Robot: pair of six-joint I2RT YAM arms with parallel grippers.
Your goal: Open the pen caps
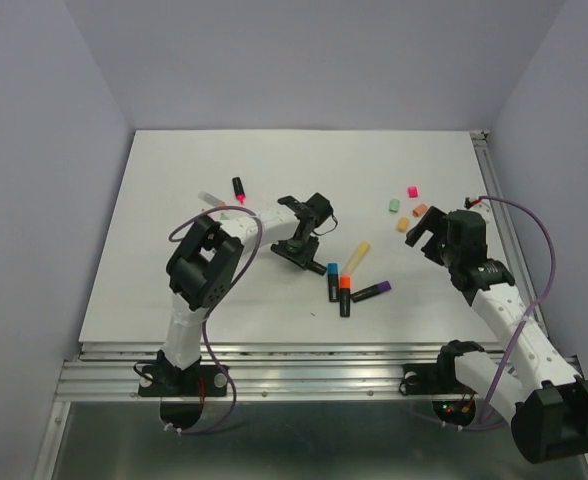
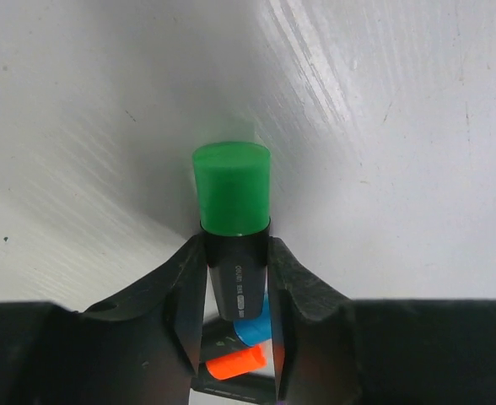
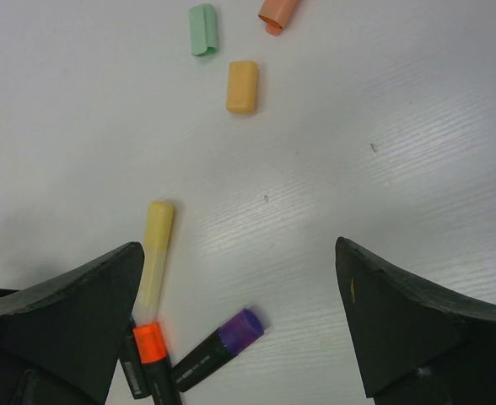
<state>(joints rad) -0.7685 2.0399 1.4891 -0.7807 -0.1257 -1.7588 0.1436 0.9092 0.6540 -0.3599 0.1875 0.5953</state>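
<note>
Currently left gripper (image 2: 235, 270) pinches a black pen (image 2: 236, 291) by its barrel, green cap (image 2: 231, 190) on, poking out ahead. Right gripper (image 3: 238, 253) spread, empty, hovering near loose caps (image 3: 242, 86). Next: right needs to grab that cap and pull straight off

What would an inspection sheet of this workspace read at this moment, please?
Surface: white table, no spills seen.
Job's things: green cap on the black pen in the left fingers; blue cap, orange cap and purple cap on pens mid-table, yellow pen beside them; pink cap, mint cap, amber cap and peach cap lying loose; uncapped pens far left.
Clutter: nothing seen.
Grippers: left gripper shut on the black pen; right gripper open, empty.
Cables: a purple cable loops along each arm.
Surroundings: pale walls on three sides; metal rail at the near edge.
</note>
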